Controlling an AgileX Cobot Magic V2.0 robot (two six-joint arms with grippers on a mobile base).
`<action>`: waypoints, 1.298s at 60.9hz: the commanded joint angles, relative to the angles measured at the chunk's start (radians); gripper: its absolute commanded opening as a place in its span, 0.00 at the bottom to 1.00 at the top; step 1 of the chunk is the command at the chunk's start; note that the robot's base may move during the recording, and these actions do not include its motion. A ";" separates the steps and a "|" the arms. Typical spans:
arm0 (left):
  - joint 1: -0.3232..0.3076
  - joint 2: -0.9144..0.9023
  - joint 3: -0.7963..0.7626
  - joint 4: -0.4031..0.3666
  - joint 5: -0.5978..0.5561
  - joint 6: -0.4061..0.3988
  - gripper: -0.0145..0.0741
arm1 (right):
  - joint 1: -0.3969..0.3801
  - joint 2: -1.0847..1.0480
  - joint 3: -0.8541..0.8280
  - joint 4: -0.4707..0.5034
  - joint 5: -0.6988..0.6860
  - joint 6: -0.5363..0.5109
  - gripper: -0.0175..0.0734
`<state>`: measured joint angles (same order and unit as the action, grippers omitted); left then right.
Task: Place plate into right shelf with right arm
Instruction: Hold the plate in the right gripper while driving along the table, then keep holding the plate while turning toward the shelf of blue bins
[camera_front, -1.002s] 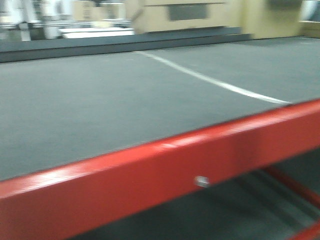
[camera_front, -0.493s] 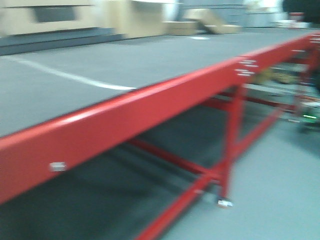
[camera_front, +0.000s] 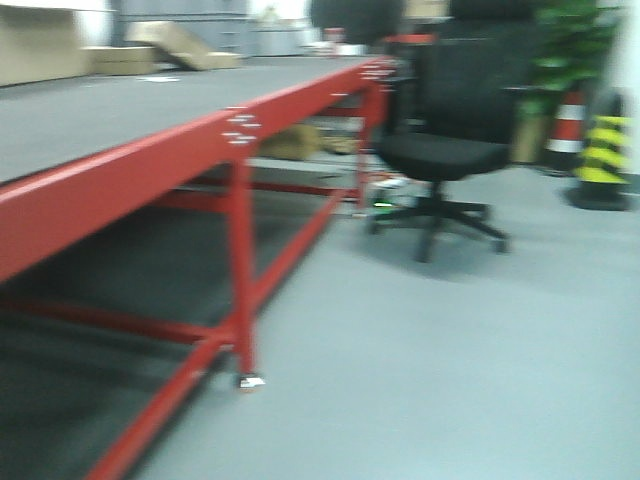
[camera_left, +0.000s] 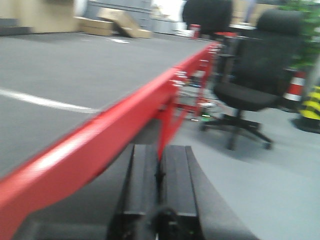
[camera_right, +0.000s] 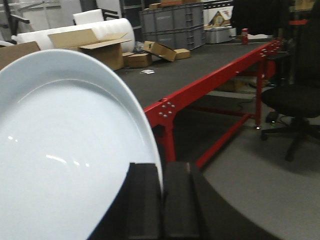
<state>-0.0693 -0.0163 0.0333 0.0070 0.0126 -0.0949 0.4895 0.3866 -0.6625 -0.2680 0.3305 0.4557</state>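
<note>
The round white plate (camera_right: 60, 155) fills the left half of the right wrist view, held on edge. My right gripper (camera_right: 161, 172) is shut on its rim, one black finger on each side of the thin edge. In the left wrist view my left gripper (camera_left: 160, 155) is shut with nothing between its black fingers, hanging beside the red table frame (camera_left: 100, 135). The right shelf is out of view in every frame. Neither arm shows in the front view.
The red-framed table with a dark grey top (camera_front: 150, 160) runs along the left. A black office chair (camera_front: 445, 150) stands on the grey floor ahead, with a striped cone (camera_front: 568, 125) and a yellow-black bollard (camera_front: 600, 150) behind it. Cardboard boxes (camera_right: 95, 42) lie on the table.
The front view has swung to the right: the table top filled it a second ago, and now the table's red leg, the floor and the office chair show.
</note>
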 joint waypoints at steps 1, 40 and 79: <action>0.001 -0.011 0.007 0.000 -0.089 -0.006 0.11 | 0.000 0.008 -0.030 -0.019 -0.105 -0.005 0.25; 0.001 -0.011 0.007 0.000 -0.089 -0.006 0.11 | 0.000 0.008 -0.030 -0.019 -0.105 -0.005 0.25; 0.001 -0.011 0.007 0.000 -0.089 -0.006 0.11 | 0.000 0.007 -0.030 -0.019 -0.106 -0.005 0.25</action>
<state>-0.0693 -0.0163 0.0333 0.0070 0.0126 -0.0949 0.4895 0.3866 -0.6625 -0.2680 0.3259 0.4549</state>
